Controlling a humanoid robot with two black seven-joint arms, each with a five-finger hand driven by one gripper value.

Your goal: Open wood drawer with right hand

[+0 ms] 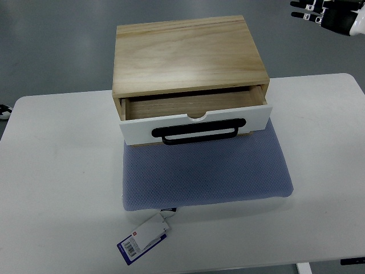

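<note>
White table [57,171] fills most of frame. Light wood box with white-front drawer [194,117], mid frame, partly open. Right hand [328,14], upper right corner, fingers spread, empty. Hard pull could slide box off blue mat [205,171].

Right hand [333,15]: glossy white shell behind the black palm, with dark, segmented fingers [299,4] showing pale bands at the joints. Only part of the hand is visible, cut off by the upper right corner.

The wood drawer box [191,57] stands on the mat's [205,171] far edge, on the table [57,171].
</note>
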